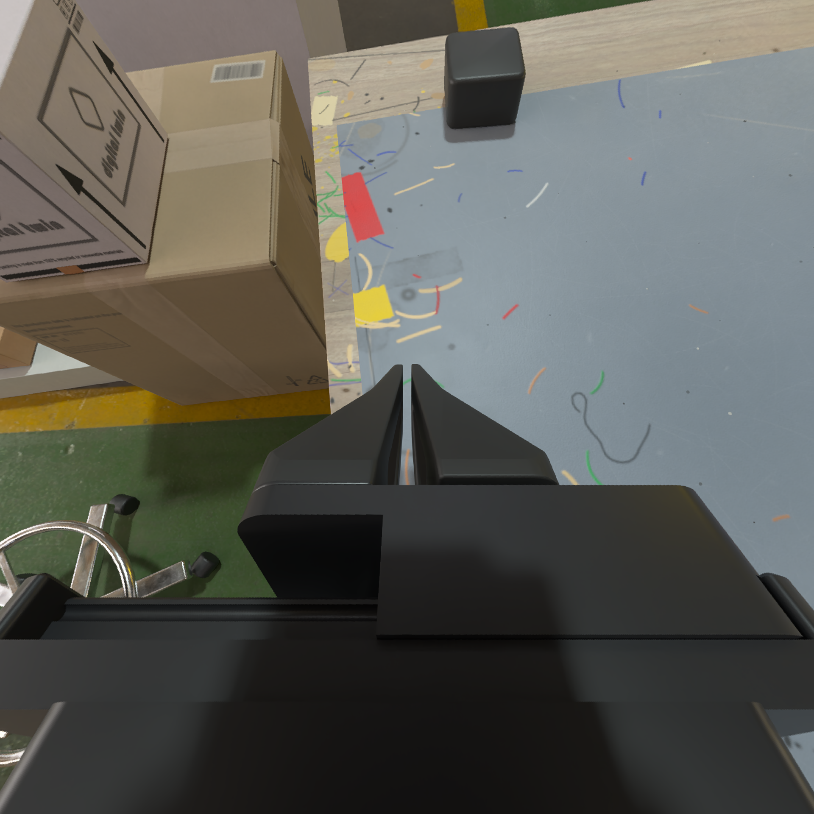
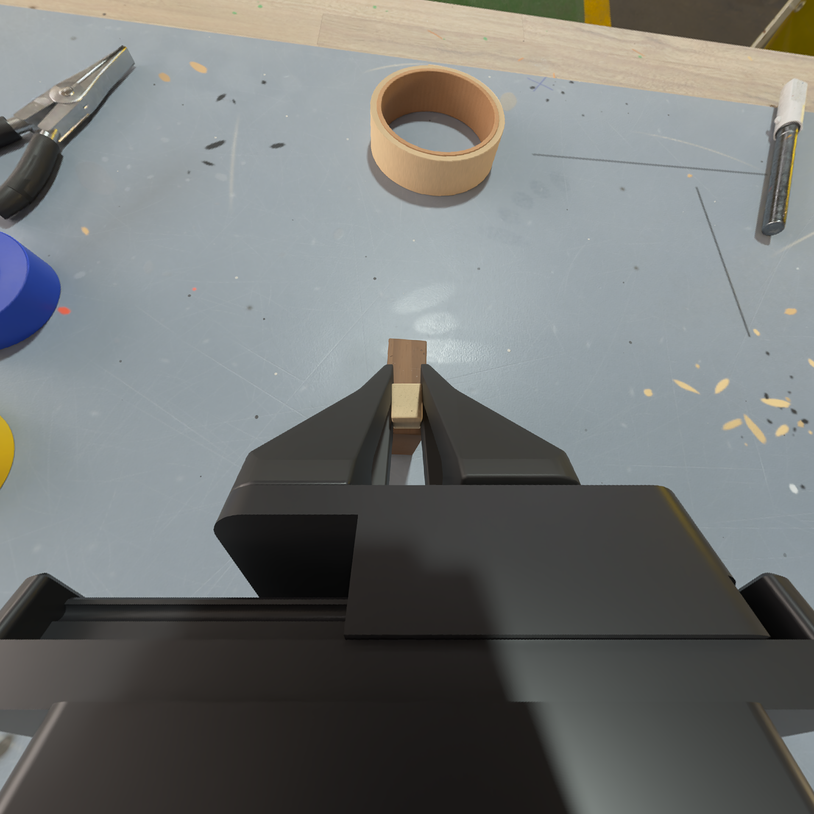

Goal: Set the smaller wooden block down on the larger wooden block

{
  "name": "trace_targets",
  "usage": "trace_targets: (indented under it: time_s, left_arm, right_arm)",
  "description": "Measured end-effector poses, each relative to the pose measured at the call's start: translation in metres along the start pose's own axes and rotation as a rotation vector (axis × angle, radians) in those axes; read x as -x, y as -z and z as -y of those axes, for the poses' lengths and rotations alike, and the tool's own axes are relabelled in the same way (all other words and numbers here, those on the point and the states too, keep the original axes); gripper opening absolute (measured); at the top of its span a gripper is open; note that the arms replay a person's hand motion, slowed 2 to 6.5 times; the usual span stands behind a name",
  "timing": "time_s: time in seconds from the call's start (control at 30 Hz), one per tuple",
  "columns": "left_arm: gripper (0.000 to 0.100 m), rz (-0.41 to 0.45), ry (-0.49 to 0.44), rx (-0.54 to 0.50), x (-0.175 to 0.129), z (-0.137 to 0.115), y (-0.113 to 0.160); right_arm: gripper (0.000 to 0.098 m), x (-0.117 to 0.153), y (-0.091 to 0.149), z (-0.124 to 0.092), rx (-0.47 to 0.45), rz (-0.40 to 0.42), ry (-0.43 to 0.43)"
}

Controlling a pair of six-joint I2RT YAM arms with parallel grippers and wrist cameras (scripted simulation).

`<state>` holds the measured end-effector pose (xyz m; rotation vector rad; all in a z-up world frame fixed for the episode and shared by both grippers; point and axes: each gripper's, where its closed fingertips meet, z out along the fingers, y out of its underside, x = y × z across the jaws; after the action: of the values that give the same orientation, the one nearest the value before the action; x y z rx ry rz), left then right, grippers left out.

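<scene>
In the right wrist view, my right gripper [image 2: 406,368] is shut on the smaller wooden block [image 2: 406,401], a pale cube held between the fingers. Right beneath it lies the larger wooden block [image 2: 407,352], a brown bar on the grey mat [image 2: 264,352] that sticks out past the fingertips. I cannot tell whether the pale block touches the brown one. In the left wrist view, my left gripper [image 1: 407,368] is shut and empty above the mat's left edge. Neither block shows there.
Beyond the right gripper lie a tape roll [image 2: 436,130], pliers [image 2: 57,119] at far left, a blue object [image 2: 24,290], a yellow object [image 2: 4,449] and a metal rod [image 2: 784,158] at right. The left wrist view shows a black cube [image 1: 483,77], cardboard boxes [image 1: 220,220] off the table and a chair base [image 1: 88,559].
</scene>
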<state>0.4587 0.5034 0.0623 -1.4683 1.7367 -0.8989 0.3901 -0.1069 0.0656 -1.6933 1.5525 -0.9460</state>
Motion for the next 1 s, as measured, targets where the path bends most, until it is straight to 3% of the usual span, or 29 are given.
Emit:
trace_targets:
  time_s: [1.0]
  left_arm:
    - [0.003, -0.007, 0.026, 0.001, 0.0018, -0.0009, 0.0006]
  right_arm:
    - [0.0101, 0.0017, 0.0003, -0.0004, 0.003, 0.012, -0.023]
